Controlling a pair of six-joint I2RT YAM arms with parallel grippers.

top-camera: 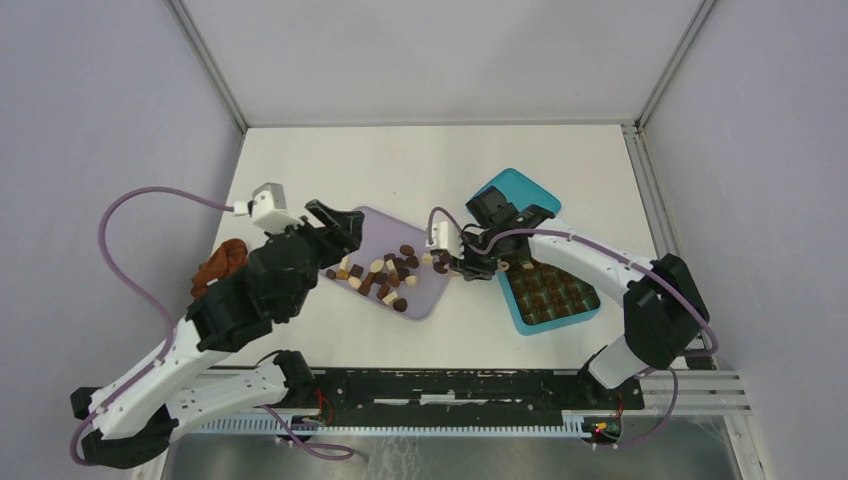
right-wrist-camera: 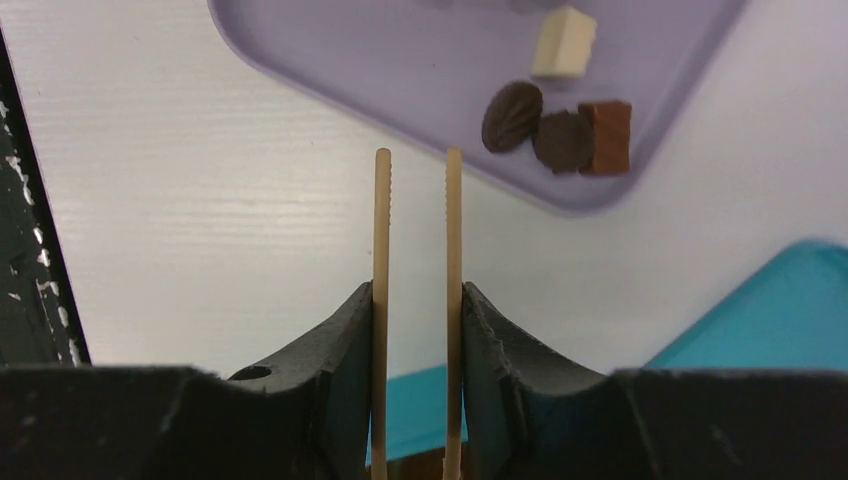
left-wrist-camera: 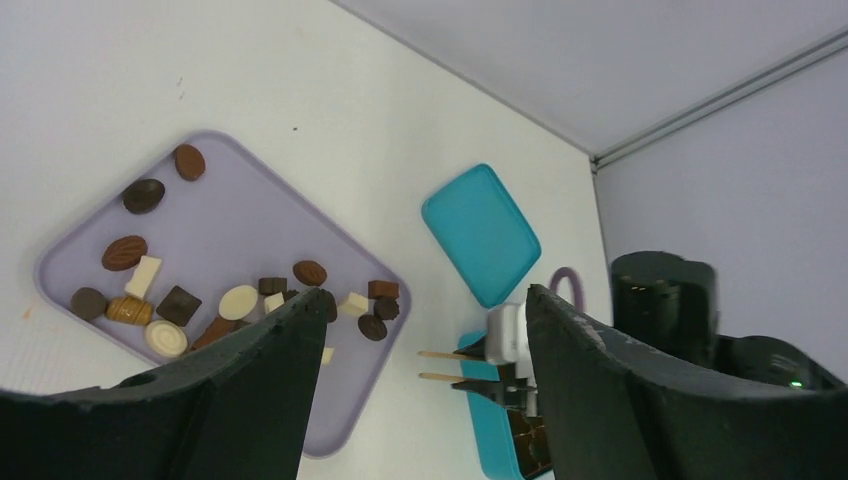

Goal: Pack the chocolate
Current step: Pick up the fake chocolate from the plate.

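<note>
Where the purple tray (top-camera: pixel 428 296) lies in the middle of the tabletop (top-camera: pixel 420 160), most of the chocolate (top-camera: pixel 385 275) is seen. It is in small loose bits, dark brown, light brown and white, spread over the tray. Little holes (top-camera: pixel 556 290) are set in rows in the teal box (top-camera: pixel 512 305), which lies just right of the tray. The lid (top-camera: pixel 515 188) is laid flat behind the box, right up against it.

A pair of thin tan tongs (right-wrist-camera: pixel 382 230) is clamped in the right hand (right-wrist-camera: pixel 417 300), with one stick pressed by each finger. The tips of the tongs are a little apart, and nothing is gripped between them. They are pointed at the right end of the tray, where a white square (right-wrist-camera: pixel 565 40) and three brown bits are lying. The tips are seen close to the tray's edge. How high they are cannot be told.

The left hand (left-wrist-camera: pixel 420 300) is held above the left end of the tray. Its fingers are spread wide apart, and nothing is held in it. A brown cloth (top-camera: pixel 222 265) is seen bunched up on the tabletop left of the tray, beside the left arm.
</note>
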